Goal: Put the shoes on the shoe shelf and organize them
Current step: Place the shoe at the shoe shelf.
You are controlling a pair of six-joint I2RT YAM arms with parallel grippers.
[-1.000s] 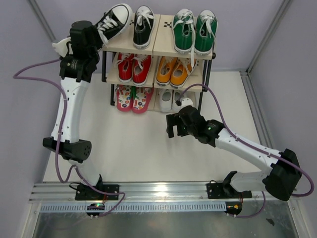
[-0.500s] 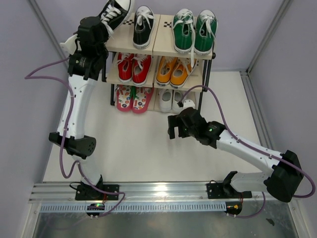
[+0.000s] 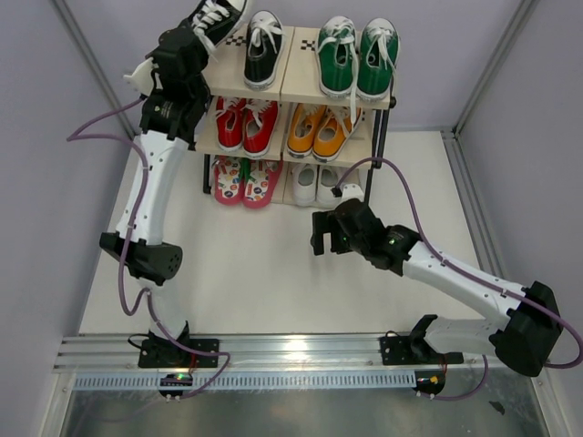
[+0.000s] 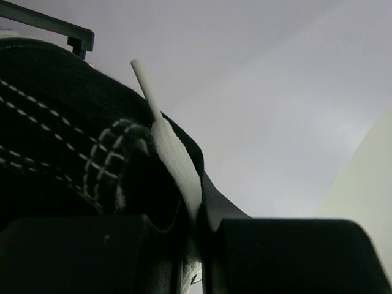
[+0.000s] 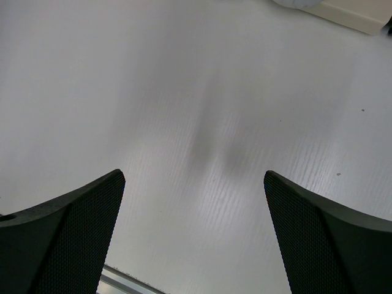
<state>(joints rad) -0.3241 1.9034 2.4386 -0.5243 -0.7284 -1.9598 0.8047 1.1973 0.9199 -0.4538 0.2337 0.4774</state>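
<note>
**Overhead, a black sneaker hangs in the left gripper's pinch**

Up at the far left corner of the shoe shelf (image 3: pixel 223 75), the left gripper (image 3: pixel 193 38) has its jaws pressed nearly together on the black sneaker (image 3: pixel 216 14). The shoe is tilted, toe pointing up and away, clear of the top board rather than resting on it. From the left wrist camera the two dark fingers (image 4: pixel 73 254) sit side by side with only a thin gap, and a white strip (image 4: pixel 174 168) of the shoe runs down into that gap beside the black canvas and its white stitching (image 4: pixel 61 135) — a narrow grip at the shoe's edge.

The second black sneaker (image 3: pixel 263 47) stands on the left top board, and the green sneakers (image 3: pixel 357 56) stand as a pair on the right top board. On the middle tier are the red pair (image 3: pixel 246 123) and the orange pair (image 3: pixel 321 130). The bottom tier holds the flip-flops (image 3: pixel 246 180) on the left and the white shoes (image 3: pixel 316 185) on the right.

The right gripper (image 3: pixel 317 237) hovers low over the table (image 3: pixel 255 264) in front of the shelf, near the white shoes but apart from them. Its fingers (image 5: pixel 67 239) are spread wide — nothing lies between them, only bare table surface (image 5: pixel 202 110) below.
</note>
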